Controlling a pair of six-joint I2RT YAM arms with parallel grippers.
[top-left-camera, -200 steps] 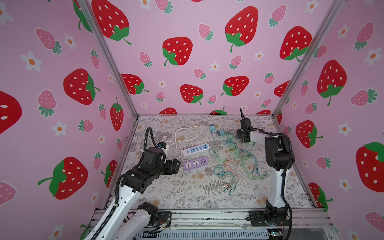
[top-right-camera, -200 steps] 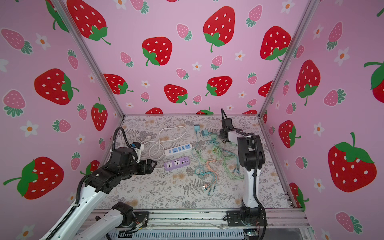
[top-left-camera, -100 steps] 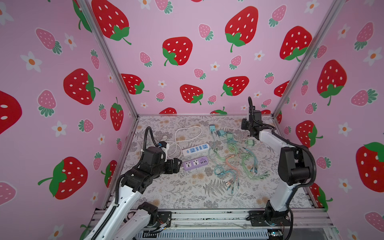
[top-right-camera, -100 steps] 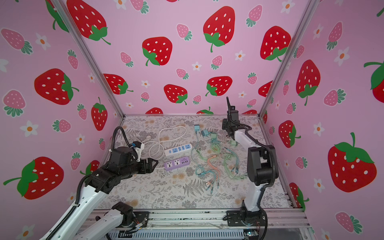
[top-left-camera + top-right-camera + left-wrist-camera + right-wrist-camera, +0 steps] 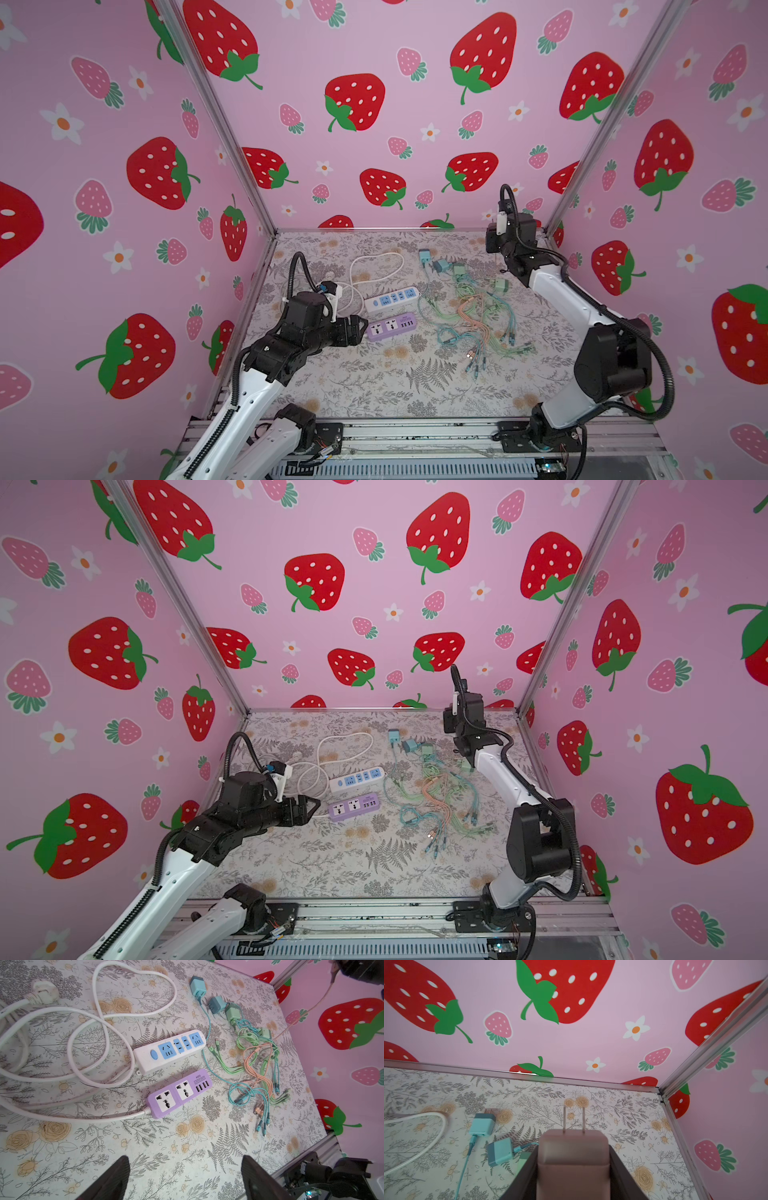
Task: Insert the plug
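My right gripper (image 5: pixel 573 1147) is shut on a dusty-pink plug (image 5: pixel 573 1159) whose two flat prongs (image 5: pixel 573 1120) point toward the far right corner of the table. In a top view this gripper (image 5: pixel 494 243) hangs raised near that corner. A thin pink cable (image 5: pixel 307 1009) trails from it down to the cable heap. A purple power strip (image 5: pixel 390 327) (image 5: pixel 179 1093) lies left of centre, with a white strip with blue sockets (image 5: pixel 390 298) (image 5: pixel 169 1051) just behind it. My left gripper (image 5: pixel 361 328) (image 5: pixel 185 1167) is open and empty, just left of the purple strip.
Two teal chargers (image 5: pixel 480 1125) (image 5: pixel 499 1151) and green chargers (image 5: pixel 232 1012) lie near the back. A tangle of green, blue and orange cables (image 5: pixel 478 316) covers the middle right. Looped white cord (image 5: pixel 83 1022) lies at the left. The metal corner post (image 5: pixel 716 1043) and back wall are near the plug.
My right arm has swung from over the chargers toward the back right corner and risen, plug still held; its elbow dropped to the right. The left arm has not moved.
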